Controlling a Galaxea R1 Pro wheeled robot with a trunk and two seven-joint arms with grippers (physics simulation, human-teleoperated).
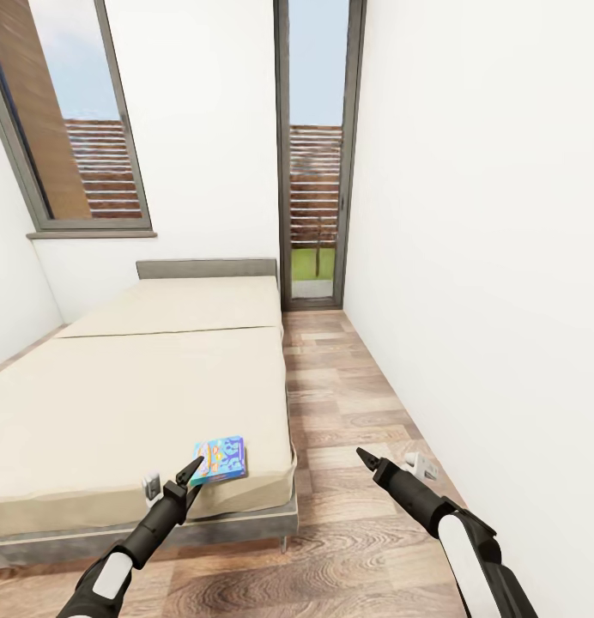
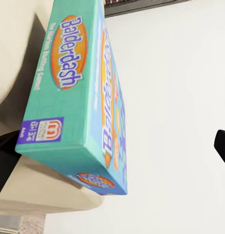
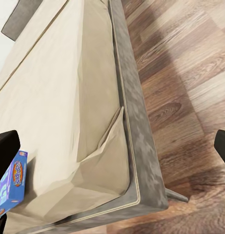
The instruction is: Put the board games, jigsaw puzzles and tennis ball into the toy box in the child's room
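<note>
A teal and blue Balderdash board game (image 1: pixel 220 460) lies flat on the beige bed (image 1: pixel 117 403), close to its near right corner. My left gripper (image 1: pixel 190 481) hovers open just in front of the box, its tips at the box's near edge. In the left wrist view the box (image 2: pixel 78 92) looms between the spread fingers (image 2: pixel 222 146) without touching the one on the far side. My right gripper (image 1: pixel 368 461) hangs open over the wooden floor to the right of the bed. The right wrist view catches a corner of the game (image 3: pixel 12 187) and the bed's corner (image 3: pixel 117 165).
The grey bed frame (image 1: pixel 245 519) runs along the near side, with a headboard (image 1: pixel 207 268) at the far end. A strip of wooden floor (image 1: pixel 348 403) lies between the bed and the white right wall (image 1: pixel 486 257). A glass door (image 1: pixel 318 172) stands at the far end, a window (image 1: pixel 74 129) on the left.
</note>
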